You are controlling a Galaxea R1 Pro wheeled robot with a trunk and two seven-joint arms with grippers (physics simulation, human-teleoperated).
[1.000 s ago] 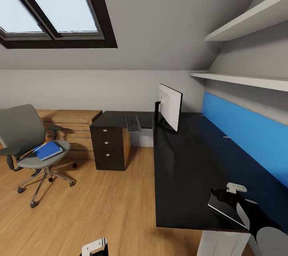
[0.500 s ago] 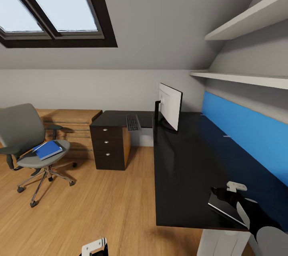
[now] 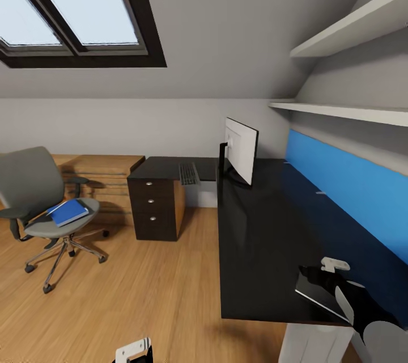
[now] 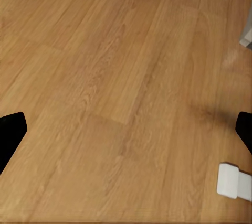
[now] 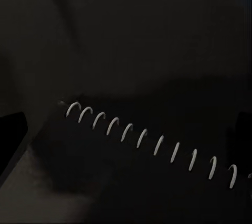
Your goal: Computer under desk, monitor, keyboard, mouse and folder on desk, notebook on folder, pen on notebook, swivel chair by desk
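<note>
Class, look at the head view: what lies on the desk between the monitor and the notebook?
Nothing. In the head view the glossy black desk is bare between the monitor and the notebook; the keyboard lies off to the monitor's other side.

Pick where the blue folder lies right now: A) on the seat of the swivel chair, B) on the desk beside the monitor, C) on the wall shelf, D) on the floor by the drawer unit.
A: in the head view the folder lies flat on the grey seat of the swivel chair, which stands on the wood floor apart from the desk.
</note>
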